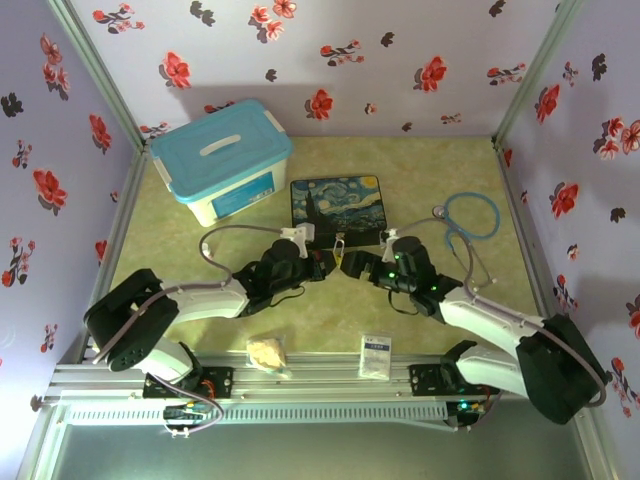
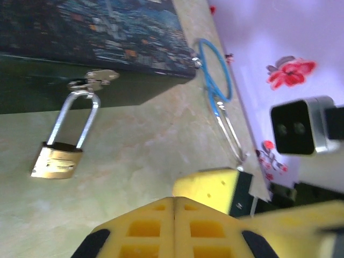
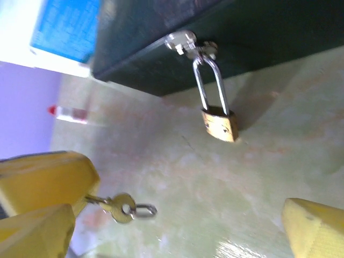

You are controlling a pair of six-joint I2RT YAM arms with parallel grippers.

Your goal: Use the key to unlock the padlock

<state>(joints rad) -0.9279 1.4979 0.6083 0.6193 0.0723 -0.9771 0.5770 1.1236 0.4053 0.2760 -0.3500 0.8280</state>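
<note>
The small brass padlock (image 2: 54,161) rests on the table, its silver shackle hooked through the hasp of the starry-night tin (image 1: 336,205). In the right wrist view the padlock (image 3: 220,124) hangs from the same hasp. The key (image 3: 119,206), with a small ring on its head, sticks out of the yellow fingers (image 3: 45,180) at the left. My left gripper (image 2: 176,201) is shut, its pads pressed together, and the key is hidden behind them in this view. My right gripper (image 3: 172,236) stands wide open around the key. Both grippers (image 1: 322,266) (image 1: 352,265) meet just in front of the tin.
A blue-lidded white box (image 1: 222,160) stands at the back left. A blue stethoscope (image 1: 470,215) lies right of the tin. A white packet (image 1: 376,352) and a crumpled beige lump (image 1: 266,352) lie near the front edge.
</note>
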